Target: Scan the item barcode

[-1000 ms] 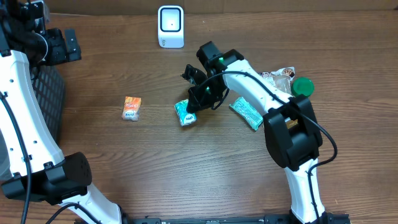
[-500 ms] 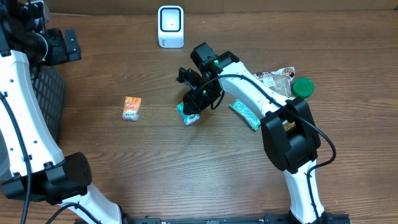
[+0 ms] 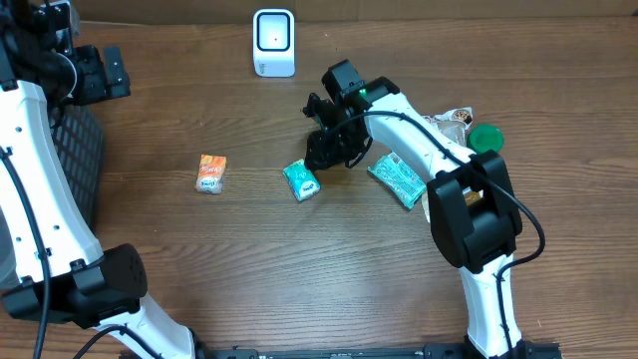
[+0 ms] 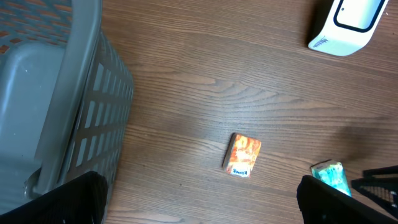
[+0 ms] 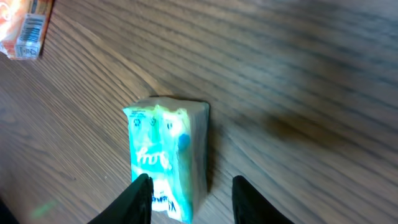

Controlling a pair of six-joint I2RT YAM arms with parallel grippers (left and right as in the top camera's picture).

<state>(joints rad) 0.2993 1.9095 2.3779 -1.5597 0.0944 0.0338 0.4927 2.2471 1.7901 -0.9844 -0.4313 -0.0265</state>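
Observation:
A small teal packet [image 3: 300, 180] lies flat on the wooden table, free of any grip. Just up and to the right of it my right gripper [image 3: 325, 153] hovers open. In the right wrist view the teal packet [image 5: 166, 155] shows low between the dark fingertips [image 5: 142, 194], close to the left one, with a bare gap on the right, so my right gripper [image 5: 193, 183] holds nothing. The white scanner [image 3: 273, 42] stands at the back. Far left, my left gripper [image 4: 199, 208] stands wide open and empty.
An orange packet [image 3: 210, 173] lies left of centre. A longer teal packet [image 3: 399, 179], a crinkled wrapper [image 3: 444, 122] and a green-lidded thing [image 3: 485, 139] sit at the right. A grey slatted basket [image 4: 62, 93] fills the left side.
My right gripper was down on the small teal packet; it has opened and drawn back up to the right. The left arm has not moved.

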